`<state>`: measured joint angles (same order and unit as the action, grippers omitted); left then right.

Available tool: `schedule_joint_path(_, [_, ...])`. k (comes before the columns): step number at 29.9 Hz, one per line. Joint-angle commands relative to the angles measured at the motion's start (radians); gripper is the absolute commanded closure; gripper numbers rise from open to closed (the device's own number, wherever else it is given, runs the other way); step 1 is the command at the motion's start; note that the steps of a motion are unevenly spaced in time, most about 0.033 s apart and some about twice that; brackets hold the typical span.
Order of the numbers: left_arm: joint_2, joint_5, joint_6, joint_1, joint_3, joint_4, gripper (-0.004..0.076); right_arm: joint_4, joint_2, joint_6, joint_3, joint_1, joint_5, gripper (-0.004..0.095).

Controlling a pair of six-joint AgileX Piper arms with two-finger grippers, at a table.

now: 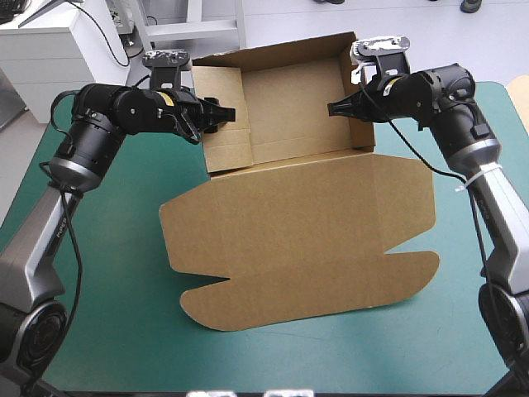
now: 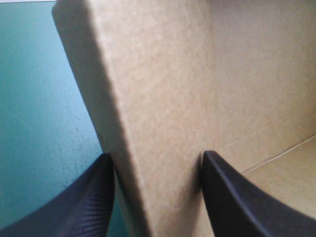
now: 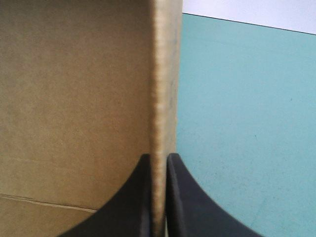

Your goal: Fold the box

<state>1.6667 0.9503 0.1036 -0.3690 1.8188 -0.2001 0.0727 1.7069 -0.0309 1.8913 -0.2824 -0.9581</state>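
The brown box (image 1: 297, 215) is an open tray raised off the teal-green cover (image 1: 116, 281) at the back, with its lid and flaps flat toward the front. My left gripper (image 1: 220, 113) straddles the tray's thick, folded left wall (image 2: 158, 89). Its fingers (image 2: 94, 197) are at both faces, closing on it. My right gripper (image 1: 335, 108) is shut on the thin right wall (image 3: 160, 74), one finger inside the tray and one outside. In the wrist views the left gripper (image 2: 155, 163) and right gripper (image 3: 158, 165) each have board between the fingers.
The flat lid (image 1: 314, 273) reaches toward the table's front edge. Bare teal-green cover shows beside the box on the left (image 2: 39, 98) and right (image 3: 247, 108). A pale sheet edge (image 1: 521, 95) shows at the table's right edge.
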Motion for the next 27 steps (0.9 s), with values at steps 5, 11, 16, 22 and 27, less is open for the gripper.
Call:
schedule_joint_path(5, [-0.003,-0.073,0.007,-0.009,0.029,-0.053,0.0597,0.097,-0.047,0.006,0.029,-0.004,0.087,0.0925])
schedule_joint_path(11, [0.009,-0.073,-0.026,-0.009,0.029,-0.057,0.0731,0.144,-0.047,0.045,0.029,-0.004,0.08,0.0925])
schedule_joint_path(16, [0.013,-0.04,-0.05,-0.009,0.029,-0.022,0.0731,0.141,-0.031,0.098,0.029,-0.004,-0.026,0.0925])
schedule_joint_path(22, [0.069,0.071,-0.075,-0.009,0.032,0.06,0.0731,0.109,0.053,0.143,0.029,-0.004,-0.212,0.0925])
schedule_joint_path(27, [0.148,0.146,-0.118,-0.007,0.032,0.056,0.0731,0.088,0.143,0.143,0.029,-0.004,-0.287,0.0926])
